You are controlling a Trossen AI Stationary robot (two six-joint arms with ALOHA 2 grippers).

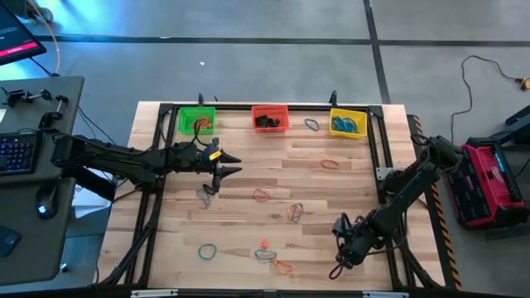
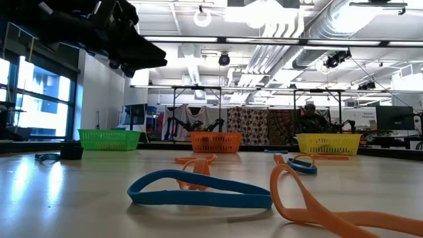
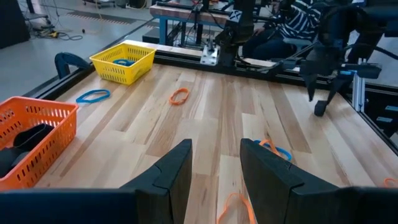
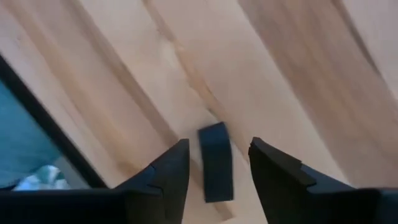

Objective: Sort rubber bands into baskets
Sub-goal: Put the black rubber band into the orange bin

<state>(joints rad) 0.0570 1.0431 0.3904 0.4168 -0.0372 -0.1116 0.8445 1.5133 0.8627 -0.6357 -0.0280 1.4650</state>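
Observation:
Three baskets stand along the table's far edge: green [image 1: 196, 120], red-orange [image 1: 270, 117] and yellow [image 1: 348, 122], each with bands inside. Loose rubber bands lie flat on the wood, among them an orange one [image 1: 330, 164], a teal one [image 1: 207, 250] and a blue one [image 2: 198, 192]. My left gripper [image 1: 228, 165] hovers open over the table's left middle, with nothing between its fingers [image 3: 214, 168]. My right gripper [image 1: 341, 252] points down at the near right, open. A dark band strip [image 4: 215, 163] shows between its fingers, apart from both.
A black frame rail [image 1: 383, 157] runs along the table's right side, close to my right arm. More bands lie mid-table [image 1: 263, 195] and near the front edge [image 1: 284, 266]. A blue band [image 1: 311, 125] lies between the red-orange and yellow baskets.

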